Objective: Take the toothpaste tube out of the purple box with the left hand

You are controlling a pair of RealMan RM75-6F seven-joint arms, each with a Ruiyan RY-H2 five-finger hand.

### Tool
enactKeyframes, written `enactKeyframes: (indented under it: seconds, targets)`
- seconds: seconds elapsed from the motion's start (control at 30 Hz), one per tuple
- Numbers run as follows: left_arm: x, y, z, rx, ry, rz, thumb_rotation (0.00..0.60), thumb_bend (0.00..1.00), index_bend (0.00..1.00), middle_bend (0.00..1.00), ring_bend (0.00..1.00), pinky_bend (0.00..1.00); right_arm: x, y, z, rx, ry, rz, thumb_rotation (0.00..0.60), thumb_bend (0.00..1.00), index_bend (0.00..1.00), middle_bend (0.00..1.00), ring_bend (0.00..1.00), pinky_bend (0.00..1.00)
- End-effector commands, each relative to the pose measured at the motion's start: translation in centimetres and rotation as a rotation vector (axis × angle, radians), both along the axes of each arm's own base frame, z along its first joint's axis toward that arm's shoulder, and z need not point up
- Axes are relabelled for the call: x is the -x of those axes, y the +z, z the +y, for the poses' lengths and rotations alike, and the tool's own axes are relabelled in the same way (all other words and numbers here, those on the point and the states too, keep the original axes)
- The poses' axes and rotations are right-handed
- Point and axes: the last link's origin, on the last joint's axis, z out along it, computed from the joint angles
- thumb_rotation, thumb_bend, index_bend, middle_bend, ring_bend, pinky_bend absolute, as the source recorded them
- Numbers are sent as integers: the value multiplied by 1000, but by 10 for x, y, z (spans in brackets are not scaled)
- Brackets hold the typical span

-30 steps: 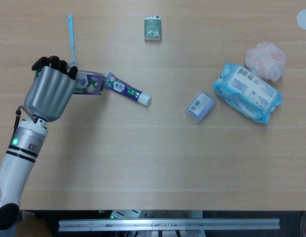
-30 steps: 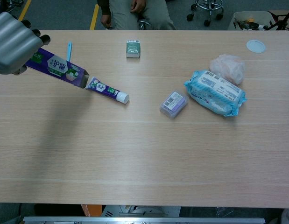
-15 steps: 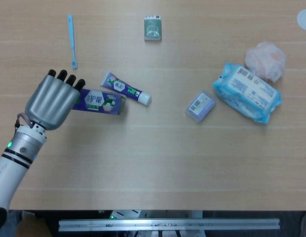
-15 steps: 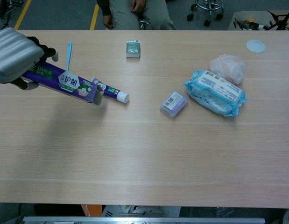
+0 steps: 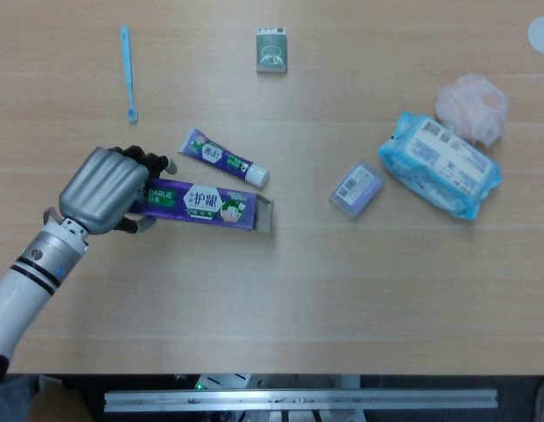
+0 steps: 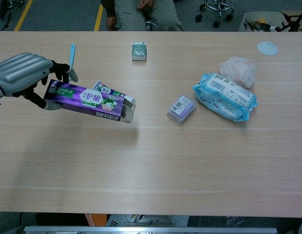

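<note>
My left hand [image 5: 106,188] [image 6: 25,77] grips one end of the purple box [image 5: 208,203] [image 6: 88,100], which is held nearly level with its open flap end pointing right. The toothpaste tube [image 5: 224,159] [image 6: 106,90] lies free on the table just behind the box, white cap to the right. In the chest view the box covers most of the tube. My right hand is in neither view.
A blue toothbrush [image 5: 127,70] [image 6: 71,51] lies at the back left, a small green box [image 5: 272,48] [image 6: 138,50] at the back middle. To the right are a small purple pack [image 5: 356,188], a blue wipes pack [image 5: 439,164], a pink bath puff [image 5: 471,105] and a white lid [image 6: 267,48].
The box came off the tube, which stayed on the table. My left hand carried the box down and toward the front, levelling it out, open end to the right.
</note>
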Motion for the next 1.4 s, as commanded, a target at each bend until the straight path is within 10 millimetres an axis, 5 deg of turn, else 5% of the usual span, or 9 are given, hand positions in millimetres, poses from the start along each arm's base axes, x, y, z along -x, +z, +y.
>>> enactKeyframes:
  seconds: [0.03,0.33,0.47,0.6,0.97,1.4]
  targets:
    - [19,-20,5,68,60,-44,600,223,310,460,343,498,0,0,-1,-1,0,1,600,237,496,507,538,600]
    - [43,-38,13,98,123,-37,600,223,296,414,310,436,-1,-1,-2,-4,-1,3,600,237,496,507,538,600]
    - [45,-44,8,118,134,-21,600,223,229,262,188,356,-2,-2,-2,-4,3,1,600,238,496,507,538,600]
    - [45,-41,8,96,123,17,600,222,59,43,32,215,-2,-1,-3,-3,5,1,600,238,496,507,538,600]
    - [56,18,1,-205,204,37,600,222,35,53,39,184,6,-2,-3,-10,-26,13,600,238,496,507,538,600]
    - [80,74,-74,-485,348,57,600,222,81,99,52,184,3,-4,-4,1,-21,14,600,237,496,507,538,600]
